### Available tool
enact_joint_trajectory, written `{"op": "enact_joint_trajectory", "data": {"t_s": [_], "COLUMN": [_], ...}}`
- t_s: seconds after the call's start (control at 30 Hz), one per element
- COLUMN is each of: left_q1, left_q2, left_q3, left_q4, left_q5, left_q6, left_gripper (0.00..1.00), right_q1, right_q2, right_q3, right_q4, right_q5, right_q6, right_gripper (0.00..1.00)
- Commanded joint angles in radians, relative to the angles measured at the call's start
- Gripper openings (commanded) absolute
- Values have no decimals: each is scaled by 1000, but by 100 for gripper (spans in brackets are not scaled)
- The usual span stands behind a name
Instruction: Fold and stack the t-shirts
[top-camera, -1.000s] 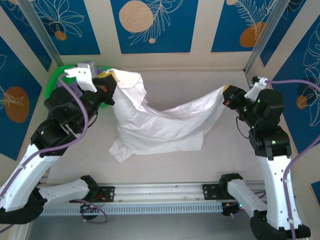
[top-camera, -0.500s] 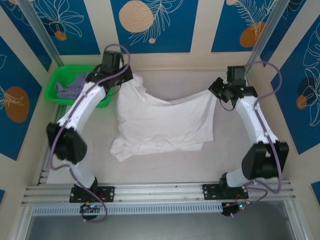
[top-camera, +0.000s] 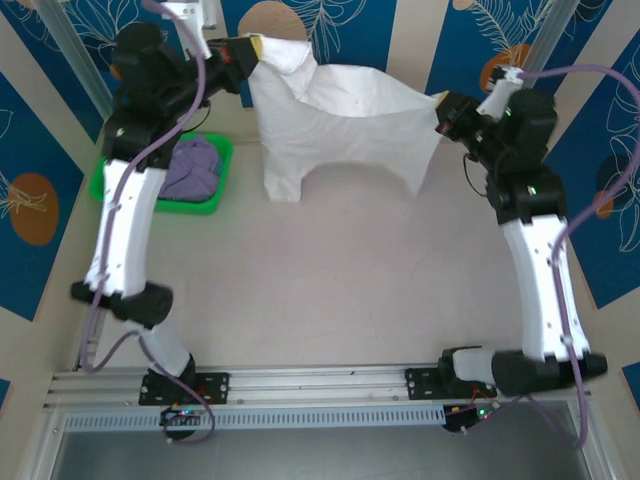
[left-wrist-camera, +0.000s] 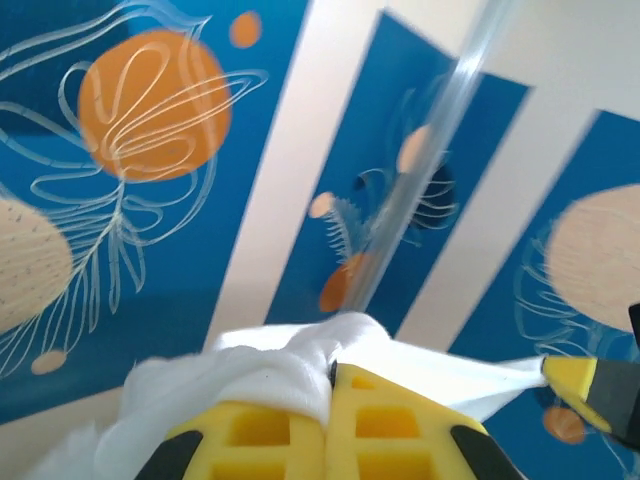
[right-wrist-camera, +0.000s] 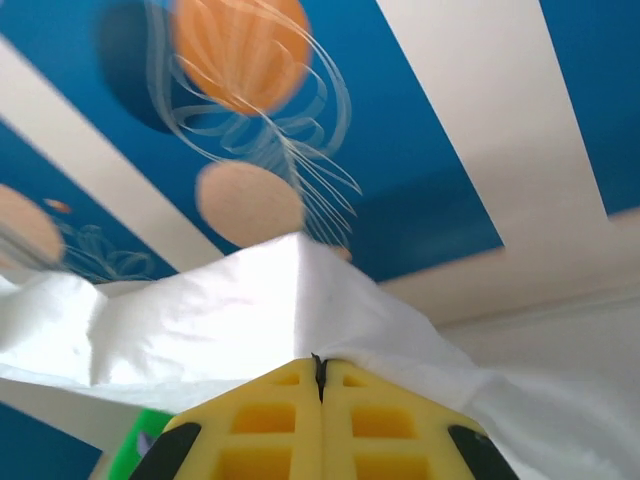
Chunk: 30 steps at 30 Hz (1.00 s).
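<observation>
A white t-shirt (top-camera: 340, 125) hangs in the air at the back of the table, stretched between both grippers. My left gripper (top-camera: 253, 48) is shut on its left top corner, high near the back wall. My right gripper (top-camera: 441, 103) is shut on its right top corner. In the left wrist view the yellow fingers (left-wrist-camera: 385, 420) pinch a bunch of the white t-shirt (left-wrist-camera: 265, 375). In the right wrist view the white t-shirt (right-wrist-camera: 240, 320) drapes out from between the shut yellow fingers (right-wrist-camera: 385, 425). A pale lavender t-shirt (top-camera: 190, 167) lies crumpled in the green basket (top-camera: 215, 205).
The green basket stands at the back left beside the left arm. Blue patterned panels wall the table on three sides, with metal posts (top-camera: 75, 55) at the back corners. The rail (top-camera: 310, 385) with both arm bases runs along the near edge.
Both arms have lifted the white t-shirt off the table and carried it up and back; it now hangs free. The lavender t-shirt in the basket is still in view.
</observation>
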Motion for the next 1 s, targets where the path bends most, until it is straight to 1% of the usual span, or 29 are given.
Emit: {"op": "enact_joint_trajectory", "data": {"t_s": [0.0,0.1,0.13,0.17,0.2,0.23,0.27,0.3,0.33,0.37,0.4,0.43,0.47,0.5,0.53,0.57,0.6,0.67,0.7,0.8,0.83,0.9,0.93,0.97], "left_q1": [-7,-14,-16,-19,-18,-19,-19,-19,-19,-20,-18,-19,-19,-18,-19,-18,-17,-18,-19,-38,-66,-128,-154,-172], "left_q2": [-165,-378,-456,-533,-618,-703,-775,-861,-940,-1003,-1067,-1111,-1131,-1128,-1102,-1067,-1015,-895,-811,-517,-409,-241,-163,-102], "left_q3": [-338,-703,-842,-963,-1093,-1195,-1270,-1345,-1400,-1432,-1468,-1493,-1504,-1503,-1490,-1473,-1453,-1424,-1395,-1261,-1203,-1103,-1057,-1021], "left_q4": [159,177,196,210,232,219,182,136,77,28,-1,-4,-5,-10,-8,-10,-11,23,30,12,-12,-48,-54,-53], "left_q5": [82,57,23,-11,-52,-121,-215,-331,-459,-569,-657,-709,-743,-771,-771,-760,-742,-669,-618,-456,-446,-486,-507,-505], "left_q6": [48,37,17,-7,-29,-47,-74,-108,-147,-187,-206,-200,-205,-216,-210,-209,-215,-204,-196,-149,-120,-73,-61,-58], "left_gripper": [0,0,6,9,18,37,35,32,48,62,64,66,74,78,78,78,80,82,83,83,83,85,87,87], "right_q1": [2,0,0,-1,1,-1,-2,-5,-10,-15,-21,-26,-30,-33,-33,-33,-35,-35,-33,-20,-10,-1,1,0], "right_q2": [-124,-248,-289,-321,-352,-381,-401,-423,-442,-457,-473,-493,-505,-511,-514,-512,-504,-459,-413,-210,-121,51,140,206], "right_q3": [-153,-353,-425,-486,-548,-604,-652,-697,-729,-748,-766,-780,-783,-780,-781,-785,-787,-785,-780,-708,-662,-562,-509,-471], "right_q4": [48,29,25,15,-10,-30,-47,-72,-98,-123,-149,-166,-181,-199,-198,-185,-171,-139,-121,-115,-130,-181,-199,-200], "right_q5": [-9,-43,-53,-58,-49,-46,-47,-38,-28,-14,8,34,61,96,125,144,159,152,138,103,109,146,160,178], "right_q6": [-47,-31,-18,-8,13,31,40,64,77,88,104,119,129,140,144,146,153,149,145,123,105,85,76,71], "right_gripper": [0,0,0,0,0,0,1,10,20,23,30,42,51,55,57,62,66,67,67,67,66,65,65,64]}}
